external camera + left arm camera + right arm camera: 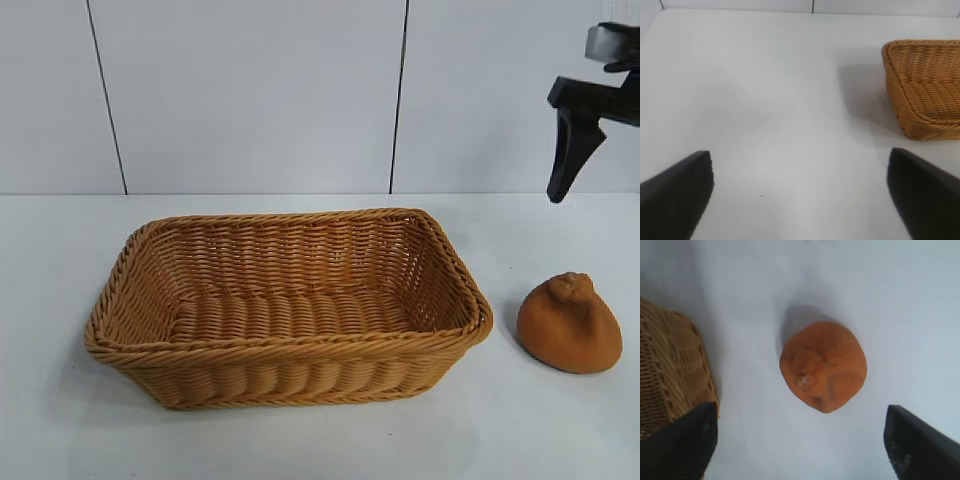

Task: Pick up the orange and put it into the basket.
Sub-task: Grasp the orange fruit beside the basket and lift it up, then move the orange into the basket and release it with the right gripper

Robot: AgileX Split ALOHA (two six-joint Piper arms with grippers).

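The orange [570, 325] is a dull orange lump with a knobby top. It rests on the white table just right of the basket [290, 345], which is empty. My right gripper [801, 440] is open and hangs low above the orange, which shows between and beyond its fingers [822, 367]. One of its black fingers [570, 150] shows at the exterior view's top right. My left gripper [800, 195] is open and empty over bare table, out of the exterior view, with the basket's corner [925, 85] off to one side.
The basket's end wall [670, 370] lies close beside the orange in the right wrist view. White table [560, 430] surrounds both objects. A grey panelled wall [250, 90] stands behind the table.
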